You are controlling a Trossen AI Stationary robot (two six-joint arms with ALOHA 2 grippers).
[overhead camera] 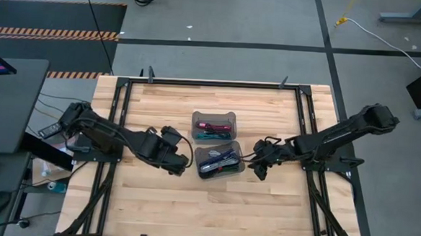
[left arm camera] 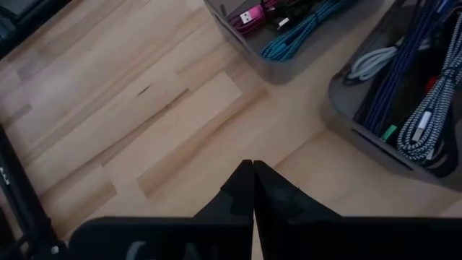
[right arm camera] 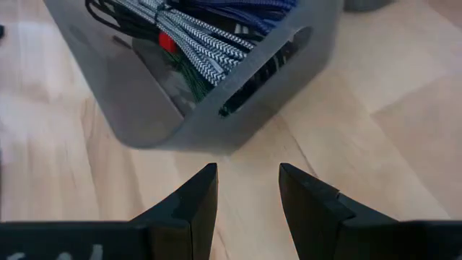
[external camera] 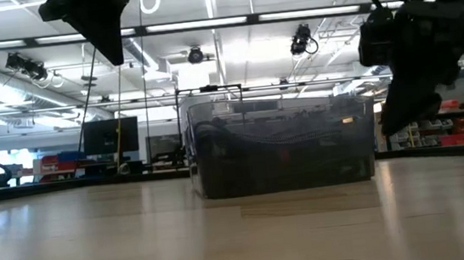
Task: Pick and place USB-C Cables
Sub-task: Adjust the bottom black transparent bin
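Left claw (overhead camera: 186,164) pressed together, right claw (overhead camera: 258,169) spread and empty, flanking two bins (overhead camera: 213,125) of cables (overhead camera: 219,162).

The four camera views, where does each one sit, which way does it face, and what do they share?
High view: overhead, looking straight down on the table, both arms and two bins.
Low view: at tabletop height, facing level across to the near bin; arms hang in from above.
Left wrist view: behind the left gripper, shut, above bare wood beside both bins.
Right wrist view: behind the right gripper, open, facing the near bin's end.
Shared: the black-and-white braided cable shows in both wrist views.
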